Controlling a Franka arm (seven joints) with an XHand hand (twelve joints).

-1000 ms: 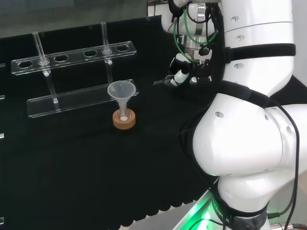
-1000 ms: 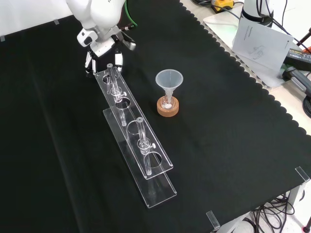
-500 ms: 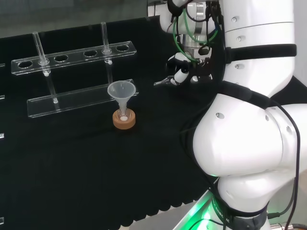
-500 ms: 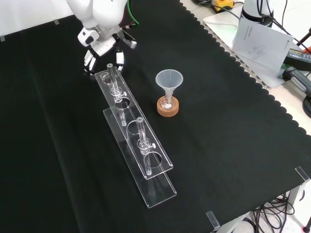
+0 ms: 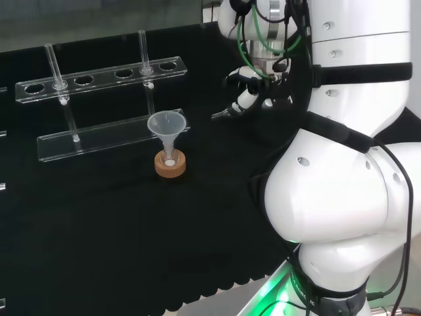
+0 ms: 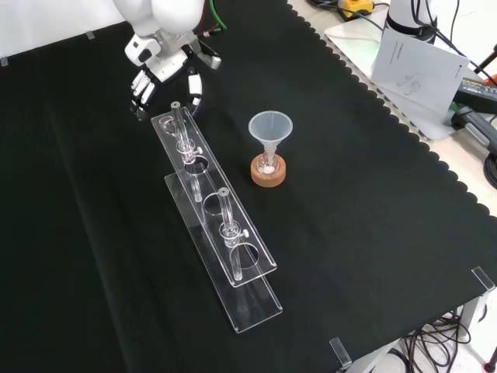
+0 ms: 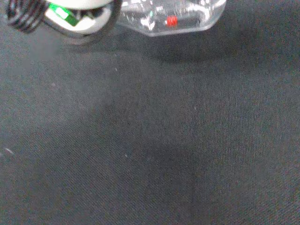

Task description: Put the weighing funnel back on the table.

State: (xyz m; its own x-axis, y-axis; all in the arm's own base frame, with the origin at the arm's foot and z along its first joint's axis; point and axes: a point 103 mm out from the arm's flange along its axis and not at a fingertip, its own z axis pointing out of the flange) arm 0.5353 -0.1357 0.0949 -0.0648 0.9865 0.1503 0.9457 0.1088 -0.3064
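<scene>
In the head view the small clear piece pointing left is a fingertip of the hand. The hand (image 5: pixel 247 89) hangs just above the black cloth, fingers relaxed and spread, with nothing in them. In the front view the hand (image 6: pixel 166 71) hovers at the top, over the far end of the clear tube rack (image 6: pixel 217 225). The wrist view looks down on bare cloth, with a blurred part of the hand (image 7: pixel 79 18) at its edge.
The big funnel (image 5: pixel 167 124) stands in a small flask on a cork ring (image 5: pixel 170 164), in front of the rack (image 5: pixel 99 76) that holds two glass tubes. The arm's white links (image 5: pixel 342 184) rise at the right. Papers and cables (image 6: pixel 419 62) lie beyond the cloth's scalloped edge.
The hand has risen and its fingers have spread. The clear fingertip has shifted a little with the hand.
</scene>
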